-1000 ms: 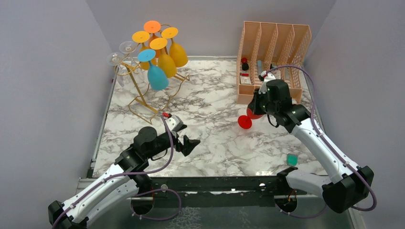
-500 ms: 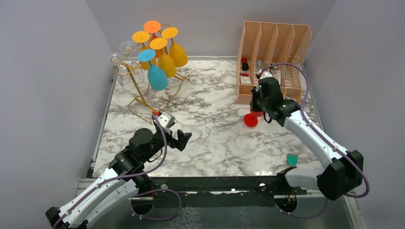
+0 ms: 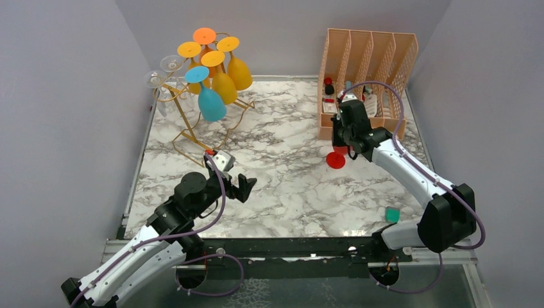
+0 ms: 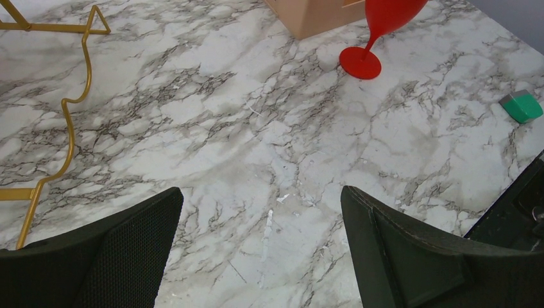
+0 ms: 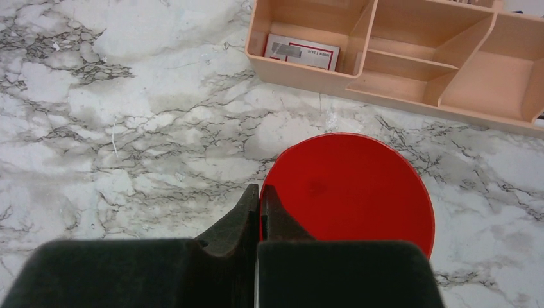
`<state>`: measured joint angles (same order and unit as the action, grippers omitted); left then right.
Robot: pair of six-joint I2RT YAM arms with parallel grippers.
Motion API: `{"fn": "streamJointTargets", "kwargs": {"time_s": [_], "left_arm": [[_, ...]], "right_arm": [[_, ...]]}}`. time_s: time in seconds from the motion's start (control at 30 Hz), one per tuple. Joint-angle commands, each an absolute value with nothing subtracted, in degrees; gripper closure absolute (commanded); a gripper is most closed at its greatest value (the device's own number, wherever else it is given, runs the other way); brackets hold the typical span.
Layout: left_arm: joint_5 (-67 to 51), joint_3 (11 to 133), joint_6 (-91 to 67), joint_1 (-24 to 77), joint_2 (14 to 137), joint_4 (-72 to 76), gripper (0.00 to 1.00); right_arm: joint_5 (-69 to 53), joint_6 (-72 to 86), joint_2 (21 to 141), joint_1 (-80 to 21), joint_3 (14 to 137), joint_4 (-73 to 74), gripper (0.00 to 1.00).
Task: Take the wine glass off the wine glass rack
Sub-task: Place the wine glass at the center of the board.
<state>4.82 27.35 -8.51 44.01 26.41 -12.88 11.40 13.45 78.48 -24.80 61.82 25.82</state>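
Top external view: right gripper [image 5: 259, 192] pinches the red wine glass [image 3: 335, 160] by its rim, probably setting it down well right of the wine glass rack [image 3: 185, 117]; left gripper [image 4: 260, 199] gapes wide, empty, near the rack's base.

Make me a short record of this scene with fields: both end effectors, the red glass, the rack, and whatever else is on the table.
left end effector: open, empty, above bare table
right end effector: shut on the rim of the red glass
red glass: off the rack, tilted, foot beside the organiser
rack: far left; five coloured glasses and two clear glasses hang on it
other: green block near the right arm's base
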Motion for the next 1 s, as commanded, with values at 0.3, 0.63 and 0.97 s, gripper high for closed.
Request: {"fn": "streamJointTargets", "kwargs": {"time_s": [0.3, 0.63, 0.97], "left_arm": [[6.24, 28.41, -7.58, 44.03, 26.73, -12.98, 0.01], [5.98, 28.46, -7.73, 44.03, 27.7, -12.96, 0.01], [5.89, 28.4, -7.82, 44.03, 28.49, -12.92, 0.01]], "right_arm": [[10.43, 11.64, 83.28, -24.87, 66.91, 24.42, 0.96], [7.93, 11.95, 85.02, -24.87, 71.24, 28.82, 0.87], [6.63, 11.79, 84.59, -24.87, 74.39, 32.9, 0.72]]}}
